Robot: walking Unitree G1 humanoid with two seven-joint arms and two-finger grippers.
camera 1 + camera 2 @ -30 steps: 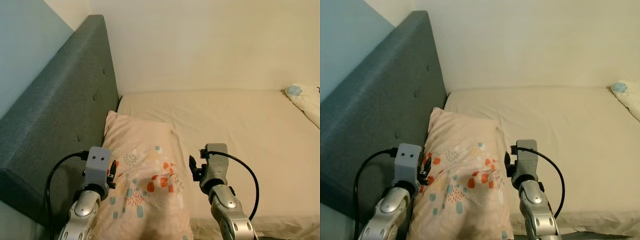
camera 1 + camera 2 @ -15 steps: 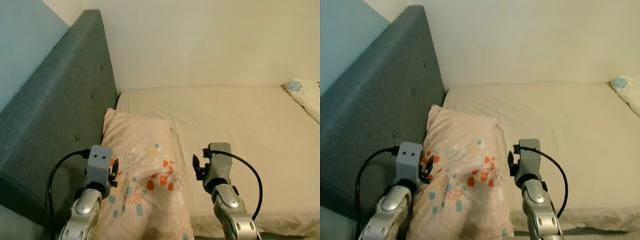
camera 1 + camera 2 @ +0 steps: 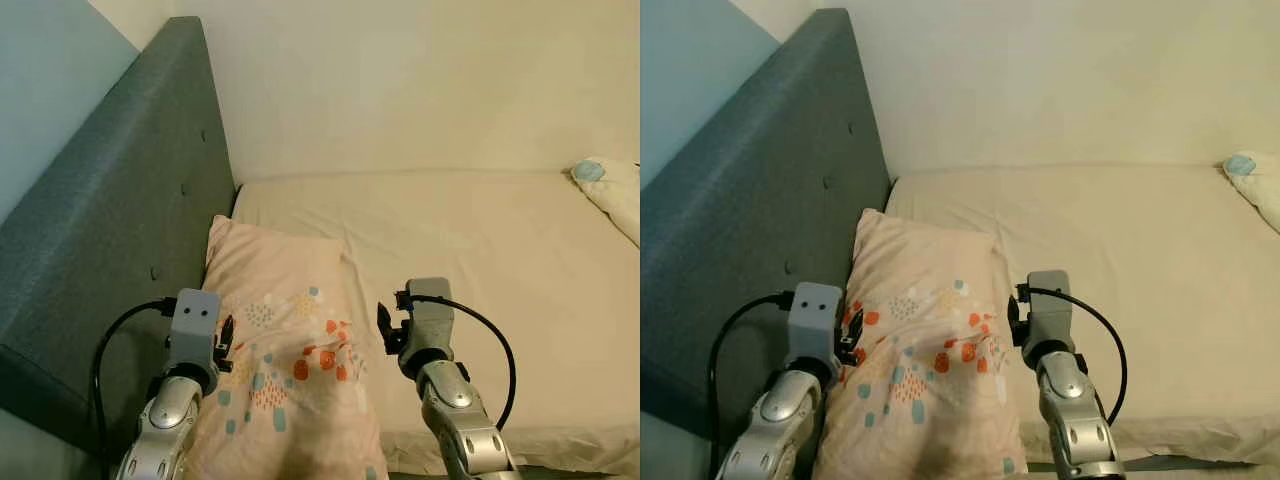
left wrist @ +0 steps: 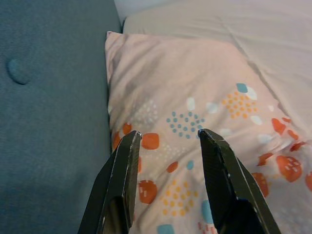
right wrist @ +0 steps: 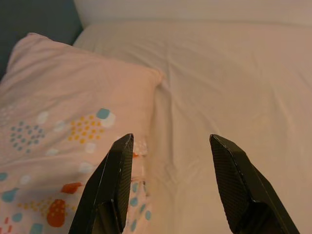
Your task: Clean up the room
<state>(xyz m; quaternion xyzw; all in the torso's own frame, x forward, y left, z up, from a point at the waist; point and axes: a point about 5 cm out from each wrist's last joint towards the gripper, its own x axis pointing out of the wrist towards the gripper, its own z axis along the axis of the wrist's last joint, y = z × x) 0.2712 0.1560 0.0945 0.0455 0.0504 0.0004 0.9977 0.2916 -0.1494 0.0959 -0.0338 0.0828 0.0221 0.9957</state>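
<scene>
A pink pillow point(image 3: 285, 350) with orange, teal and white spots lies lengthwise on the bed point(image 3: 480, 260), its left side against the grey-green headboard point(image 3: 110, 230). My left gripper point(image 4: 168, 139) is open just above the pillow's left part, near the headboard. My right gripper point(image 5: 170, 144) is open over the pillow's right edge, where it meets the cream sheet. Neither holds anything. In the head views both wrists point(image 3: 195, 325) point(image 3: 420, 325) flank the pillow near the bed's front edge.
A white bundle with a light-blue patch point(image 3: 600, 190) lies at the bed's far right corner. A cream wall point(image 3: 420, 80) stands behind the bed. The cream sheet stretches flat between the pillow and that bundle.
The camera shifted slightly. My right wrist has moved a little left, toward the pillow's edge. The pillow and left arm are where they were.
</scene>
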